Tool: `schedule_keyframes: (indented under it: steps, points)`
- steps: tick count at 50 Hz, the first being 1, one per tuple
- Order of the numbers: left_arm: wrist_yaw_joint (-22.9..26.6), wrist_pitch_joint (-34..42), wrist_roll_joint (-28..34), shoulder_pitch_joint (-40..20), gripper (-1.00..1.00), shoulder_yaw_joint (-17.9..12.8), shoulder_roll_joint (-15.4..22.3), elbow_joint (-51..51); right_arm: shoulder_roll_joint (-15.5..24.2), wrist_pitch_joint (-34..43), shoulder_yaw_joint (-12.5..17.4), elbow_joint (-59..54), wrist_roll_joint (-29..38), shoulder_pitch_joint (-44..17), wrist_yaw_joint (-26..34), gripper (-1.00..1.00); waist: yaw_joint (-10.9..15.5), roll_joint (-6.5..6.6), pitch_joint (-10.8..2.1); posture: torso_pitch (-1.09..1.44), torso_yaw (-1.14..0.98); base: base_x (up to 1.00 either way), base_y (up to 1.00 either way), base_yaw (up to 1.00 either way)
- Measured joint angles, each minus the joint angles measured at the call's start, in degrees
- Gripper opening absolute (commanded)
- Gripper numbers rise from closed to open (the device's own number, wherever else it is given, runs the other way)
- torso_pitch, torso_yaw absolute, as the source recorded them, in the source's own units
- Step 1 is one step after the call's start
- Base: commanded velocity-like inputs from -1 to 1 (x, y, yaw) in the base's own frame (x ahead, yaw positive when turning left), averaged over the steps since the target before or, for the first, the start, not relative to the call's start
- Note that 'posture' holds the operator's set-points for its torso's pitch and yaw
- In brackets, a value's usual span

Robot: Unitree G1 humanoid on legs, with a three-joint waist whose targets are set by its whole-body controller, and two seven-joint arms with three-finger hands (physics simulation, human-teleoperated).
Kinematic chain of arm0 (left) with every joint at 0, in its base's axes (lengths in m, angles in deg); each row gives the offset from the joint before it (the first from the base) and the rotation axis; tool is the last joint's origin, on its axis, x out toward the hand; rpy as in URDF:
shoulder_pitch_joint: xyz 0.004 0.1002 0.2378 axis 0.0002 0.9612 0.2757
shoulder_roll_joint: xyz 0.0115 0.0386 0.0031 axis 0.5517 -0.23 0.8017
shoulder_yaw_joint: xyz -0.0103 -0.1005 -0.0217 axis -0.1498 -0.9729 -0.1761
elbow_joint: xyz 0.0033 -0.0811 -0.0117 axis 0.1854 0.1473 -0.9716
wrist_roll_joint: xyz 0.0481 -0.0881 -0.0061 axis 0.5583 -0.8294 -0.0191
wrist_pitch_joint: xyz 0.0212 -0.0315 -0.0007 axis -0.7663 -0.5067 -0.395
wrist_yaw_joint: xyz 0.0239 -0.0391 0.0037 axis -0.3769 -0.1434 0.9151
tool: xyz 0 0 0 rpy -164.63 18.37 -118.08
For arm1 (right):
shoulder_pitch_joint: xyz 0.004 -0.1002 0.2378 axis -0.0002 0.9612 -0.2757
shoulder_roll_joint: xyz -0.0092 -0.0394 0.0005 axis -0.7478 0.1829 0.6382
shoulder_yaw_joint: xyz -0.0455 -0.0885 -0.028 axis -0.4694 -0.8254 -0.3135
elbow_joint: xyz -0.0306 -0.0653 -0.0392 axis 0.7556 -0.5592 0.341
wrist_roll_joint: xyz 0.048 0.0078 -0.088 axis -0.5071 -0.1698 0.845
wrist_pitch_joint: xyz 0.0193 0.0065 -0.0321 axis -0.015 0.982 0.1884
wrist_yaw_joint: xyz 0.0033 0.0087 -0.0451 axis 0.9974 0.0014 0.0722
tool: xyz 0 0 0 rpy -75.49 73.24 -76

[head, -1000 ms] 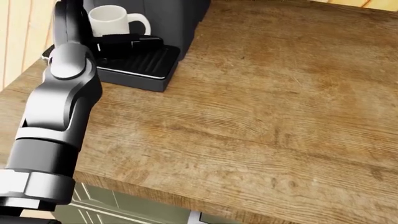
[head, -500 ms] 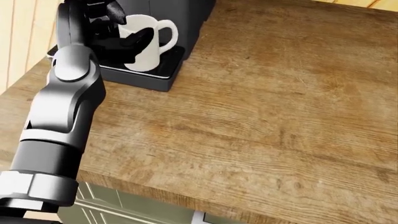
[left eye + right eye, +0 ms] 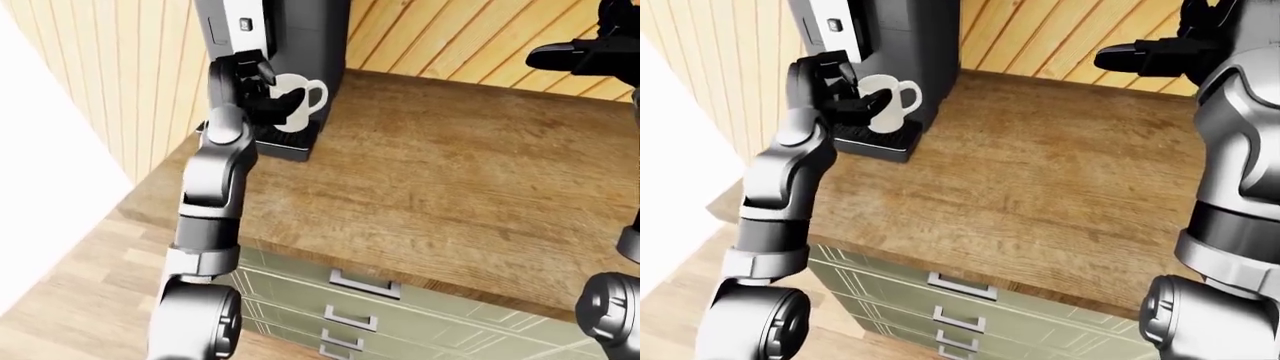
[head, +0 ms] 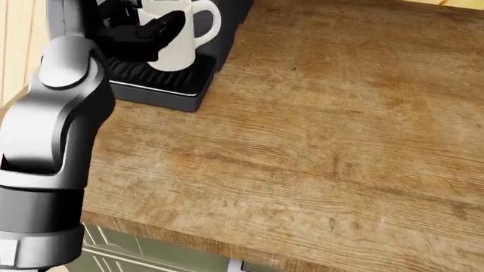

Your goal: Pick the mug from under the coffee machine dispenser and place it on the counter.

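Wooden counter (image 4: 318, 141), white mug (image 4: 177, 39) upright, handle pointing right, left hand (image 4: 140, 34) grasping it, right hand (image 3: 1150, 56) released.

It is a kitchen: a wooden counter (image 3: 1040, 172) sits on green drawers with metal handles (image 3: 960, 287), a coffee machine (image 3: 290, 37) stands on it, and pale wood panelling (image 3: 450, 37) lines the walls.
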Motion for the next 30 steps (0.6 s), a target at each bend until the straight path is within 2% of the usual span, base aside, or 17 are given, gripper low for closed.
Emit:
schedule_keyframes:
  steps: [8, 18, 24, 30]
  points:
    - [0.8, 7.2, -0.4, 4.5, -1.0, 0.5, -0.3, -10.6, 0.1, -0.3, 0.3, 0.1, 0.2, 0.0, 0.0, 1.0, 0.0, 0.15, 0.12, 0.0, 0.0, 0.0, 0.0, 0.0]
    - [1.8, 16.3, -1.7, 7.1, -1.0, 0.8, -1.7, -23.4, 0.1, 0.0, -0.3, -0.3, 0.2, -0.6, 0.3, 1.0, 0.0, 0.16, 0.32, 0.0, 0.0, 0.0, 0.0, 0.0]
    - [1.4, 19.6, -2.5, 10.8, -1.0, 0.9, -3.1, -30.6, 0.2, -0.4, 0.0, -0.4, 0.5, -0.7, 0.3, 1.0, 0.0, 0.18, 0.23, 0.0, 0.0, 0.0, 0.0, 0.0]
    - [1.8, 20.4, -3.2, 14.6, -1.0, 2.5, -4.8, -34.6, 0.2, -0.4, -0.1, -0.5, 0.4, -0.3, 0.4, 1.0, 0.1, 0.09, 0.27, 0.0, 0.0, 0.0, 0.0, 0.0]
